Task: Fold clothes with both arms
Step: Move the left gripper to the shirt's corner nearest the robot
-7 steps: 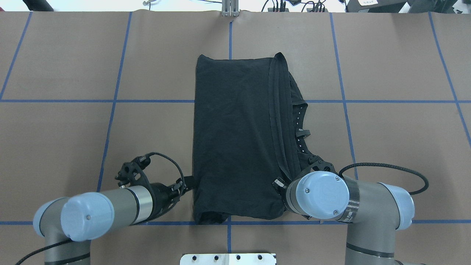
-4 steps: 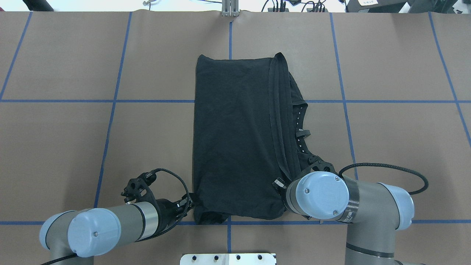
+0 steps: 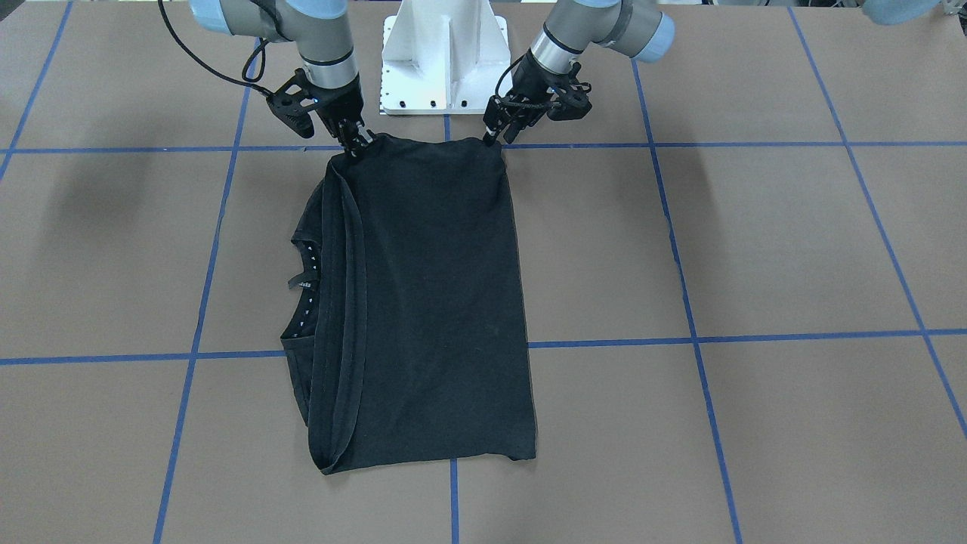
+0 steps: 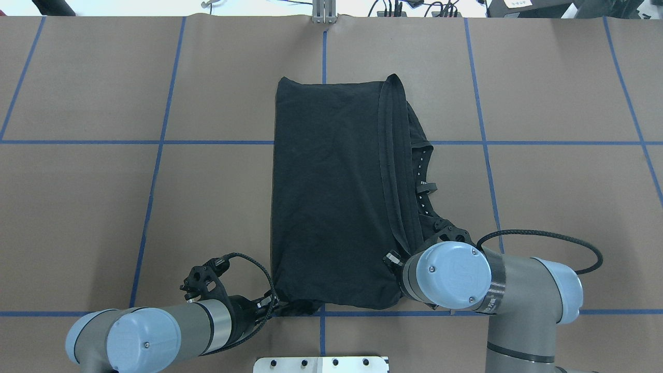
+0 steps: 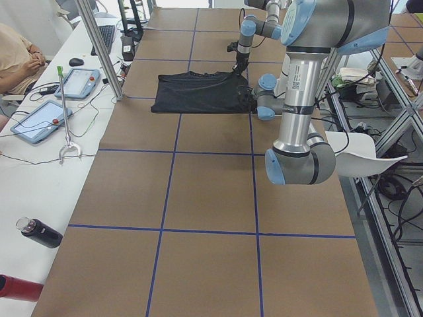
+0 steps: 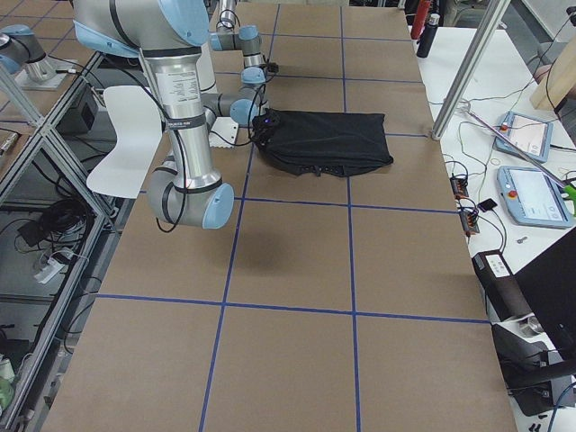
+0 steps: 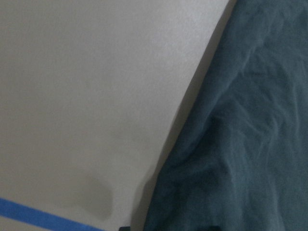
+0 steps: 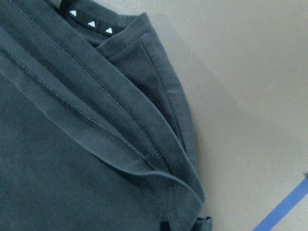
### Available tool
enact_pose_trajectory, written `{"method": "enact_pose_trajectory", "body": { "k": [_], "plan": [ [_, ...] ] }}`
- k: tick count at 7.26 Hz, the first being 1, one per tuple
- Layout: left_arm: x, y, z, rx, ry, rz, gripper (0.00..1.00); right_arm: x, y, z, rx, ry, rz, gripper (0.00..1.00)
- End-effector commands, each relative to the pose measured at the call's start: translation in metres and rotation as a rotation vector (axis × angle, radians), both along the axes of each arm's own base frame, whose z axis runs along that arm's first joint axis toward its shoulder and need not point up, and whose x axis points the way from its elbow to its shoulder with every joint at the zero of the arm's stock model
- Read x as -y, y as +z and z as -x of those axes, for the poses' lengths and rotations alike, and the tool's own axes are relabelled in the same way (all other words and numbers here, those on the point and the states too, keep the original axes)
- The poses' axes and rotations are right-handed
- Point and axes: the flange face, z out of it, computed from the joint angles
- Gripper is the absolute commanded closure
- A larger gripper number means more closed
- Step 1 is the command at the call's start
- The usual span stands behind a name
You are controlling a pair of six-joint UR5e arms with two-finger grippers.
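Observation:
The black T-shirt [image 3: 430,302] [image 4: 331,197] lies folded into a long rectangle in the middle of the table. Its collar [image 4: 422,181], with small white marks, shows on my right side. My left gripper [image 3: 497,138] [image 4: 275,306] is at the shirt's near left corner. In the left wrist view its fingers stand apart with the cloth [image 7: 240,144] edge between them, so it is open. My right gripper [image 3: 355,146] [image 8: 184,225] is shut on the near right corner, pinching the layered hems [image 8: 110,120]. From overhead the right wrist hides that gripper.
The white base mount [image 3: 446,53] stands just behind the shirt's near edge. Blue tape lines [image 4: 155,171] grid the brown table. A side bench beyond the far edge holds tablets [image 5: 79,82], cables and a bottle [image 5: 39,232]; a seated person [image 5: 16,56] is there.
My left arm has slid back along the shirt's left edge toward the robot base, and its gripper has reached the near left corner. The right arm and the shirt have not moved.

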Motion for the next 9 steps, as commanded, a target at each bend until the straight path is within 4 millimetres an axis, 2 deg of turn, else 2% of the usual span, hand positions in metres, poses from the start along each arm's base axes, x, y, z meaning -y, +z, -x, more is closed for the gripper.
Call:
{"method": "enact_pose_trajectory", "body": {
  "k": [1, 2, 3, 4, 6, 9],
  "plan": [
    [0.0, 0.0, -0.004, 0.001, 0.001, -0.001, 0.56, 0.0, 0.0, 0.0, 0.0, 0.0, 0.0, 1.0],
    [0.001, 0.001, -0.002, 0.003, -0.002, -0.001, 0.55, 0.0, 0.0, 0.0, 0.0, 0.0, 0.0, 1.0],
    [0.001, 0.003, -0.005, 0.009, -0.002, -0.001, 0.61, 0.0, 0.0, 0.0, 0.0, 0.0, 0.0, 1.0],
    [0.002, 0.001, -0.003, 0.003, -0.005, -0.001, 1.0, 0.001, 0.0, 0.0, 0.0, 0.002, 0.0, 1.0],
    [0.006, -0.004, 0.002, -0.008, -0.012, -0.003, 1.0, 0.001, 0.0, 0.0, 0.0, 0.0, -0.001, 1.0],
    [0.004, -0.027, 0.032, -0.064, -0.014, -0.007, 1.0, 0.001, 0.0, 0.0, 0.0, 0.0, -0.001, 1.0]
  ]
}}
